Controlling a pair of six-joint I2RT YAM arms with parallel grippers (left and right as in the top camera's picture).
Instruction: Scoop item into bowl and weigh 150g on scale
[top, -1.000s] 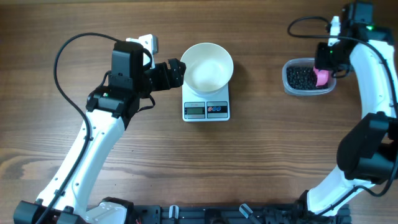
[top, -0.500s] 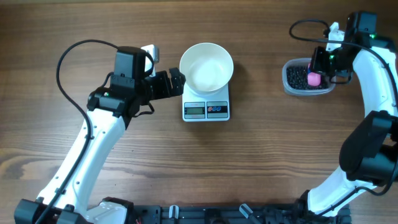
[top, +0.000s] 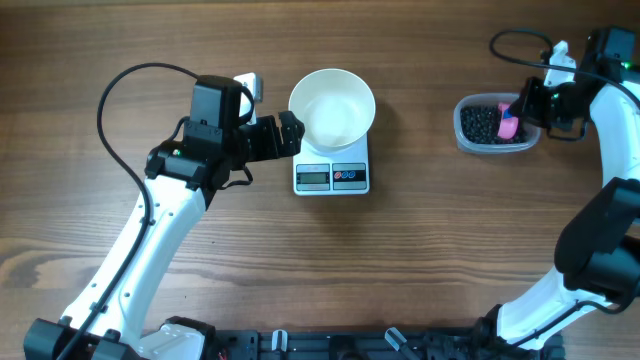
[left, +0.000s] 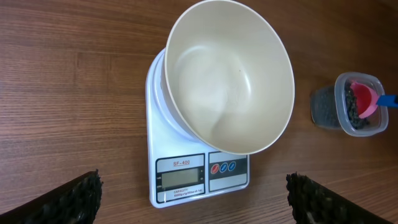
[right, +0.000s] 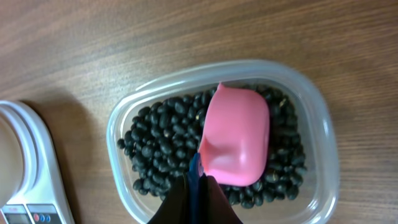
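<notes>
From where I sit, the job is set up but the real work is not yet begun. The white bowl (top: 332, 107) stands on the scale (top: 332, 177) in the middle of the worktop (top: 200, 290), and the left wrist view shows the inside of it bare: not one bean in it. The scale's display is too small for me to read.

The left arm's fingers (left: 65, 200) are spread wide apart and hold nothing. They sit just beside the bowl's left side, with the bowl and scale showing between them in the wrist view, and I judge them clear of the rim.

The black beans (right: 161, 143) all lie in the clear plastic tub (top: 462, 135), well apart from the scale on the right of the worktop. None are spilled that I can see. The right arm's fingers (right: 217, 211) are clamped together on the blue handle of a pink scoop (right: 235, 144), which is down over the heap inside the tub. I cannot tell whether it has any beans in it.

So, as I judge it, the placing is done. What is left is nearly everything: fill the scoop, carry it across, tip it into the bowl, and repeat until the scale shows the target weight.
</notes>
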